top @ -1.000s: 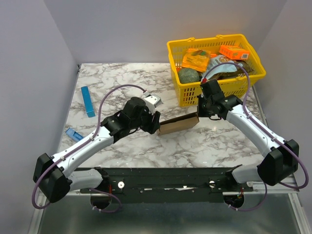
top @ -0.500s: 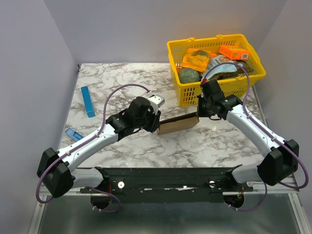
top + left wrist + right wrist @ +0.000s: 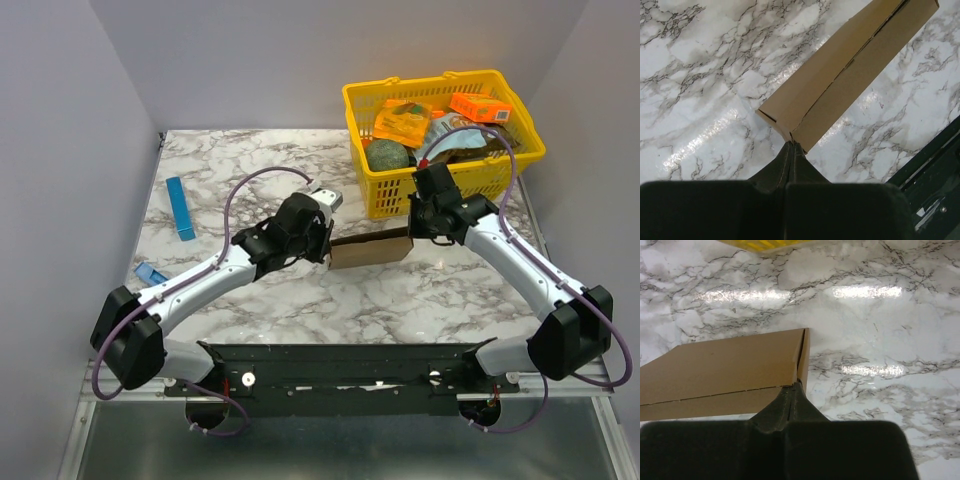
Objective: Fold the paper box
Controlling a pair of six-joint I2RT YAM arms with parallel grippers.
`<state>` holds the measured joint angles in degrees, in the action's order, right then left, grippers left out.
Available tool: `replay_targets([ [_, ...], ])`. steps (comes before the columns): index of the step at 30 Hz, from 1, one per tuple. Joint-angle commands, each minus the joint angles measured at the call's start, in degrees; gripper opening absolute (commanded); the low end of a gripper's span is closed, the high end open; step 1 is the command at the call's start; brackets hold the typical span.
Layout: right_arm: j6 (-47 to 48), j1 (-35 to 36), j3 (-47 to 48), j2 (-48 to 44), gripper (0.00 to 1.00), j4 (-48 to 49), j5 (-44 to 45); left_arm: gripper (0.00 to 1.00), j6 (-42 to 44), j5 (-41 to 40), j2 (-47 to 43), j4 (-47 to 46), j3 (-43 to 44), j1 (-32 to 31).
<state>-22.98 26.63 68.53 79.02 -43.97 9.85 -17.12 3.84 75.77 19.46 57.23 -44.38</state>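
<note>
Brown cardboard paper box (image 3: 370, 250) held between arms. Left gripper (image 3: 791, 147) fingers pinched on one end; right gripper (image 3: 796, 387) pinched on opposite end.

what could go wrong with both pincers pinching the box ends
The left pincer and right pincer each hold only a thin corner edge of the paper box, so it may slip or tear if pulled apart. The box is opened out; pushing its ends together could buckle it off its creases. The right pincer sits close to the yellow basket and might bump it.
</note>
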Motion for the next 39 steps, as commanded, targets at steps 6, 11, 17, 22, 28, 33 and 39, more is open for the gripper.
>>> replay_targets([
  [6, 0.13, 0.09, 0.20, 1.04, 0.00, 1.60, 1.58, 0.00, -5.55, -6.29, 8.95, -2.85, 7.80, -0.18],
  [11, 1.01, 0.09, 0.29, 1.22, 0.01, 1.51, 2.19, 0.00, -5.46, -6.56, 12.73, -2.68, 11.06, 0.78],
  [17, 0.92, 0.09, -0.94, 0.08, 0.01, 2.04, 1.41, 0.00, -4.76, -6.65, 14.76, -3.29, 11.85, 1.84],
  [22, 0.22, 0.09, -4.36, -1.06, 0.01, 3.44, -0.18, 0.00, -4.76, -6.91, 14.50, -4.87, 10.01, 2.02],
  [28, -1.27, 0.17, -8.41, -3.96, 0.01, 6.17, -0.62, 0.00, -5.02, -7.17, 14.23, -5.31, 8.25, 2.02],
  [33, -1.71, 0.70, -10.87, -5.81, 0.01, 7.31, 1.84, 0.00, -5.02, -7.79, 13.79, -5.05, 7.19, 2.98],
  [39, -3.21, 2.81, -13.25, -6.16, 0.00, 8.28, 5.09, 0.00, -4.50, -10.07, 12.04, -4.61, 5.96, 3.77],
])
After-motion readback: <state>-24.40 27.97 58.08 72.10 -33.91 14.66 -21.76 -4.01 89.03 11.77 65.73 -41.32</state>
